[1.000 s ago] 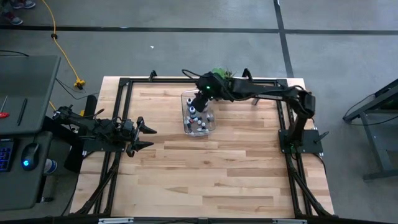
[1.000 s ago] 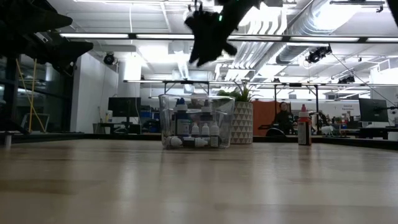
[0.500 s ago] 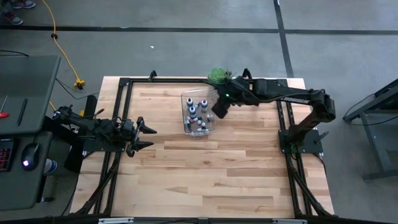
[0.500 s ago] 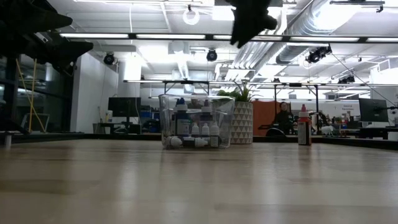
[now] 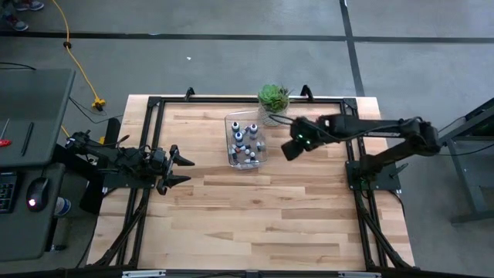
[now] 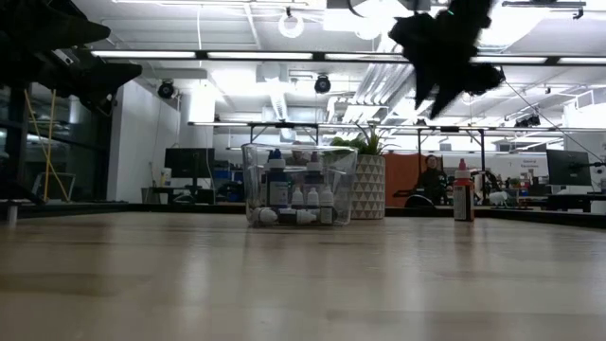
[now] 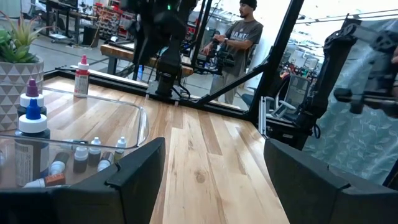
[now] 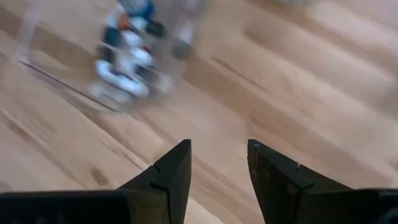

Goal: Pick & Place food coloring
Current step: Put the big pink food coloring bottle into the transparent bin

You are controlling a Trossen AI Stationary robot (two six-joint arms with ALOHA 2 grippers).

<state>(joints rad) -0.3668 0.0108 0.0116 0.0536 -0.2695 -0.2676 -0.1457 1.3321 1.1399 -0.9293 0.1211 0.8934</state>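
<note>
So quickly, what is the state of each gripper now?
Left gripper: open, empty, at the table's left edge.
Right gripper: open, empty, in the air to the right of the bin.

Pale wooden table point(image 5: 255, 208) with clear bin point(image 5: 246, 140), potted succulent point(image 5: 273, 98), lone red-capped bottle point(image 6: 461, 192).

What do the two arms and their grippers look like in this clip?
Both arms are dark, near black, with jointed segments on black frame mounts. The right gripper has a small green light behind it, and its fingers are dark angular wedges. The left gripper has similar broad dark fingers.
</note>
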